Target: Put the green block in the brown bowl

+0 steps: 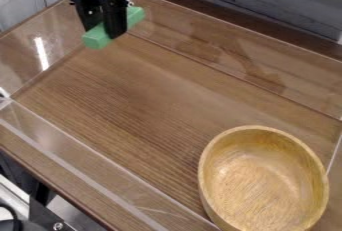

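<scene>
Step in hand: carry. I judge the pick done and the placing not yet done.

Gripper (104,17): mine, at the table's (147,105) far left corner, pointing steeply down, jaws closed on the block.

Block (107,30): green, clamped between my jaws, its lower end showing below them.

Bowl (263,181): at the near right corner, empty, well apart from me.

Next move: travel diagonally across to above the bowl, then release.
</scene>
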`<state>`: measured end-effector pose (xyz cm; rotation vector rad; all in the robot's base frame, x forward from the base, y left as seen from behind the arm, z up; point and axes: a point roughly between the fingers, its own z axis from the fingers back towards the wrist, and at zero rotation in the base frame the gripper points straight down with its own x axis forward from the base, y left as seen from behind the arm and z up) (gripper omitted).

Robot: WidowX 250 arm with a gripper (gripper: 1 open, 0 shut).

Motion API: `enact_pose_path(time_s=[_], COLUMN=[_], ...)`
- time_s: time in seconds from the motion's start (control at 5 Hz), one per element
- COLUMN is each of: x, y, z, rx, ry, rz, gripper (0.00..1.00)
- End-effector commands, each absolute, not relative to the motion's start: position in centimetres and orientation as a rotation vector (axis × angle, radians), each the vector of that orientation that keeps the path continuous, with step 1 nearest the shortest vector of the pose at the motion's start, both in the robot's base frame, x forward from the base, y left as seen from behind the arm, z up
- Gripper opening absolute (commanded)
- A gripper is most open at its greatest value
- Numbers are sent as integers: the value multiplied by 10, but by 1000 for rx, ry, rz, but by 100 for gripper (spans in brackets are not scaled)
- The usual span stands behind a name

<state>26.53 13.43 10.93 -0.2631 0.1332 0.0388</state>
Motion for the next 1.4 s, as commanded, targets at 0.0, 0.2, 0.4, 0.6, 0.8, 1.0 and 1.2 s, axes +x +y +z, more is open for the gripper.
enact_pose_path(time_s=[0.0, 0.2, 0.4, 0.6, 0.8, 1.0, 1.2], x=[271, 270, 269, 268, 267, 272, 276], y=[144, 146, 145, 144, 143, 156, 168], z=[138, 138, 138, 139, 139, 130, 121], rx=[-221, -227, -234, -241, -248, -243, -238], ry=[41, 39, 37, 35, 33, 29, 26], rz=[24, 19, 13, 8, 4, 20, 35], gripper=[0, 0, 0, 0, 0, 0, 0])
